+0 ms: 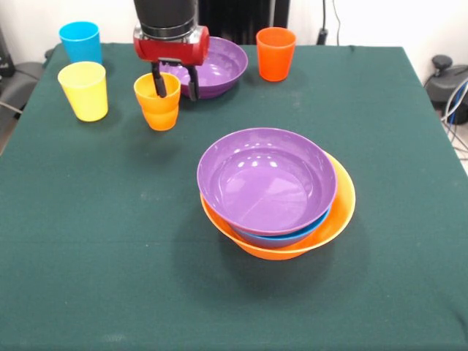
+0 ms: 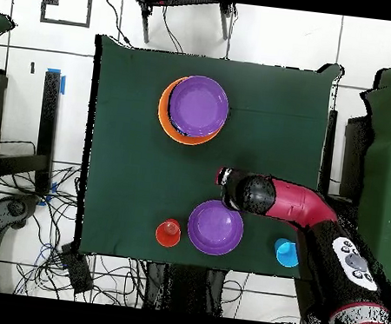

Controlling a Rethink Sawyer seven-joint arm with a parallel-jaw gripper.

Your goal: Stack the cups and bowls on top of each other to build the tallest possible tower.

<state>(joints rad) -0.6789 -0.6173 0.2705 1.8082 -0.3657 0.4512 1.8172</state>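
Note:
The tower stands mid-table: a wide purple bowl [image 1: 267, 179] nested on a blue bowl [image 1: 287, 237] inside the large orange bowl [image 1: 342, 208]; it also shows in the overhead view [image 2: 194, 106]. My gripper [image 1: 175, 93] is open at the far left, one finger inside the orange cup [image 1: 159, 110] and the other outside its wall. The arm hides that cup in the overhead view, where the gripper [image 2: 225, 178] shows. The second purple bowl [image 1: 219, 66] sits just behind the gripper. The yellow cup [image 1: 84, 89], light blue cup [image 1: 80, 42] and red-orange cup [image 1: 276, 53] stand apart. The green and translucent bowls are out of view.
In the overhead view the second purple bowl [image 2: 215, 226] lies between the red-orange cup [image 2: 168, 232] and the light blue cup [image 2: 287, 252], near the table's robot-side edge. The green tablecloth [image 1: 95, 241] covers the table. Cables lie on the floor around it.

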